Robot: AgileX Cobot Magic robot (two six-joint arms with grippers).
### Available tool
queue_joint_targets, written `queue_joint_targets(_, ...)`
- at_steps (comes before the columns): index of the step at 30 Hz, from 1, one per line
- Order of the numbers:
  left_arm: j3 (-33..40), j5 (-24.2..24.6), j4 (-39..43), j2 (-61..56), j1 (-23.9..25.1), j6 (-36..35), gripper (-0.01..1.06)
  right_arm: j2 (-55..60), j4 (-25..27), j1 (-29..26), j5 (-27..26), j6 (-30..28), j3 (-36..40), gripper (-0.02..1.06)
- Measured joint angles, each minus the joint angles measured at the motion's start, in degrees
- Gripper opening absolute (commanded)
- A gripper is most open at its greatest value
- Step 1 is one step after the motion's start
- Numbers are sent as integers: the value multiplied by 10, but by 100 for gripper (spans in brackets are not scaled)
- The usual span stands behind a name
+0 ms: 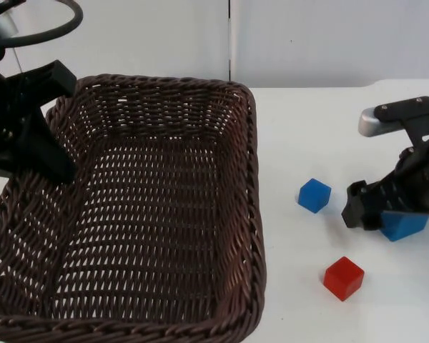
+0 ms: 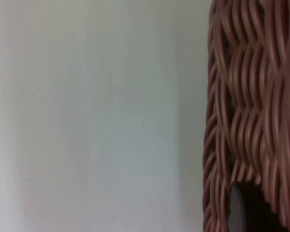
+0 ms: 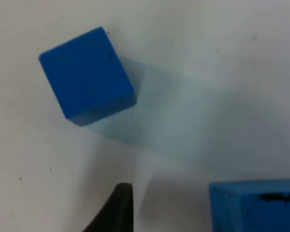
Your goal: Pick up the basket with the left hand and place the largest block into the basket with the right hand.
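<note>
Left gripper (image 1: pixel 39 136) clamped on the left rim of the large dark brown woven wicker basket (image 1: pixel 222 214), 1 black finger (image 1: pixel 46 153) down inside the wall, the rest outside; basket spreads out to the right of and below that gripper, tilted, bottom edge cut by the frame. Left wrist view: brown weave of the basket wall (image 2: pixel 251 96) right up against the camera, white table top (image 2: pixel 96 116) beside it, dark fingertip (image 2: pixel 239 212) against the weave. Right gripper (image 1: pixel 386 211) low over the table at the right, still open, closing on the large blue cube block (image 1: pixel 404 225), which sticks out just below and right of the black fingers. Right wrist view: corner of that large block (image 3: pixel 253 205) close by the black fingertip (image 3: pixel 116 210). Small blue cube block (image 1: pixel 314 195) sits on the table just left of the right gripper, apart from it, between it and the basket's right rim; also seen from the right wrist (image 3: pixel 87 77), turned at an angle, resting flat. Small red cube block (image 1: pixel 343 278) lies below and left of the right gripper, near but not touching, well right of the basket. Grey partition wall (image 1: pixel 307 36) behind the table.
</note>
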Motion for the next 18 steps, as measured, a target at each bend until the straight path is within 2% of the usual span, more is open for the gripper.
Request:
queue_joint_targets(1, 0, 0, 0, 0, 0, 0, 0, 0, -3, 0, 1, 0, 0, 96)
queue_joint_targets(2, 0, 0, 0, 0, 0, 0, 0, 0, -4, 0, 1, 0, 0, 90)
queue_joint_targets(3, 0, 0, 0, 0, 0, 0, 0, 0, -4, 0, 1, 0, 0, 75)
queue_joint_targets(5, 0, 0, 0, 0, 0, 0, 0, 0, -4, 0, 2, 0, 0, 54)
queue_joint_targets(6, 0, 0, 0, 0, 0, 0, 0, 0, -4, 0, 2, 0, 0, 54)
queue_joint_targets(7, 0, 0, 0, 0, 0, 0, 0, 0, -4, 0, 3, 0, 0, 48)
queue_joint_targets(8, 0, 0, 0, 0, 0, 0, 0, 0, -4, 0, 4, 0, 0, 30)
queue_joint_targets(9, 0, 0, 0, 0, 0, 0, 0, 0, -4, 0, 4, 0, 0, 19)
queue_joint_targets(10, 0, 0, 0, 0, 0, 0, 0, -1, -4, 0, 7, 0, 0, 19)
queue_joint_targets(12, 0, 0, 0, 0, 0, 0, 0, -17, -6, 0, 23, 0, 0, 0)
queue_joint_targets(18, 0, 0, 1, 0, 0, 0, 0, -105, -6, 0, 61, 0, 0, 0)
